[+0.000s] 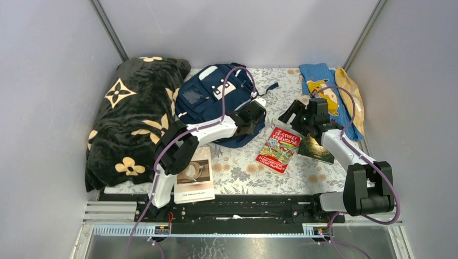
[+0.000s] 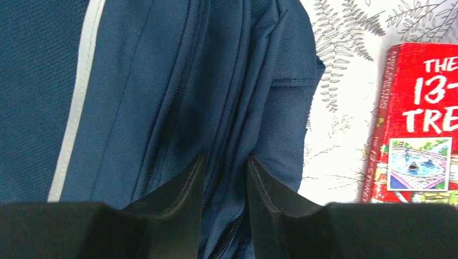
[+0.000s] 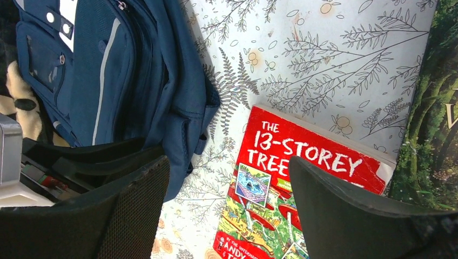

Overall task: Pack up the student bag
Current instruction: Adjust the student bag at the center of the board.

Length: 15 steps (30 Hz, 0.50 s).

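Note:
The navy student bag (image 1: 210, 97) lies at the back centre of the floral cloth; it also shows in the left wrist view (image 2: 162, 81) and the right wrist view (image 3: 108, 70). My left gripper (image 1: 247, 125) is at the bag's near right edge, its jaws nearly closed (image 2: 226, 160) on a fold of blue fabric beside a zipper. My right gripper (image 1: 289, 114) is open and empty (image 3: 228, 162), hovering over the top of a red "13-Storey Treehouse" book (image 1: 279, 149) lying flat to the right of the bag (image 3: 281, 145).
A dark green book (image 1: 316, 148) lies partly under the right arm. A white book (image 1: 195, 175) lies by the left arm's base. A black blanket with tan flowers (image 1: 135, 118) fills the left. A blue cloth with a yellow cartoon (image 1: 324, 89) and a tan cloth (image 1: 354, 97) lie back right.

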Motion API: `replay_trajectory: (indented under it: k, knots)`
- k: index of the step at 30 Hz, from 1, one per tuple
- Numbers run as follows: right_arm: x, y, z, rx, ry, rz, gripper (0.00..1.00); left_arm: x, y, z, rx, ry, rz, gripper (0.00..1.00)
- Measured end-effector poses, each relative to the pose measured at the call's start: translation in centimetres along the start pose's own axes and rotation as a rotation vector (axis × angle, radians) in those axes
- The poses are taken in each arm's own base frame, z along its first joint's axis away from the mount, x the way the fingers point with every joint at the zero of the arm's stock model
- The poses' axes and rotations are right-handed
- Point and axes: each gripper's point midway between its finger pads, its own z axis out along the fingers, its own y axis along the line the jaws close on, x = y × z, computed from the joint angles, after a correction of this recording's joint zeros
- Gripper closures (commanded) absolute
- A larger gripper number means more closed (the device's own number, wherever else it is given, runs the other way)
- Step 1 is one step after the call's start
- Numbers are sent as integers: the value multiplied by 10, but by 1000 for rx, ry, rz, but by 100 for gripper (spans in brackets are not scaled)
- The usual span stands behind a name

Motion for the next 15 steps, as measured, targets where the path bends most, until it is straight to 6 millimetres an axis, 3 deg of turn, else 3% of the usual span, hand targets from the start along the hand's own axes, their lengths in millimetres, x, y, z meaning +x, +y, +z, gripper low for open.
replay_trajectory:
  k: [4, 11, 15]
  knots:
    - [1, 1, 0, -6, 5, 0, 14, -3, 5, 0, -37, -7, -14, 100]
    - [8, 4, 3, -30, 41, 3, 14, -28, 4, -16, -28, -25, -32, 100]
    - [14, -1, 1, -11, 67, 6, 13, -56, 12, -43, -10, -79, -52, 100]
